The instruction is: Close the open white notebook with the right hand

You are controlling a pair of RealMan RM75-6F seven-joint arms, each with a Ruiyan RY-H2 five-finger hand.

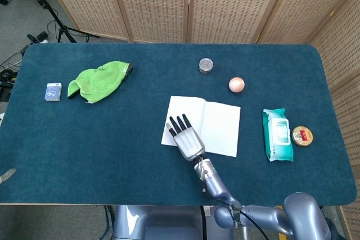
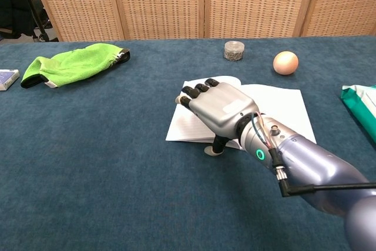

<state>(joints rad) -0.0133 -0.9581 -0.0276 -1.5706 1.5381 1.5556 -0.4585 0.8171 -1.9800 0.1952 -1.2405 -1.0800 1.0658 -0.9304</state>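
The white notebook (image 1: 216,122) (image 2: 276,107) lies open and flat on the blue table, just right of centre. My right hand (image 1: 186,137) (image 2: 220,109) hovers palm down over the notebook's left page, near its front left corner. Its fingers (image 1: 179,124) are stretched out side by side and point toward the far left. The thumb (image 2: 215,146) hangs down to the table just in front of the page's near edge. Nothing is held in this hand. The left page is partly hidden under it. Only a fingertip of my left hand appears, at the head view's left edge.
A green cloth (image 1: 99,81) and a small blue box (image 1: 53,91) lie at the far left. A small jar (image 1: 206,65) and an egg (image 1: 236,84) stand behind the notebook. A wet-wipes pack (image 1: 277,134) and a round tin (image 1: 302,135) sit to the right.
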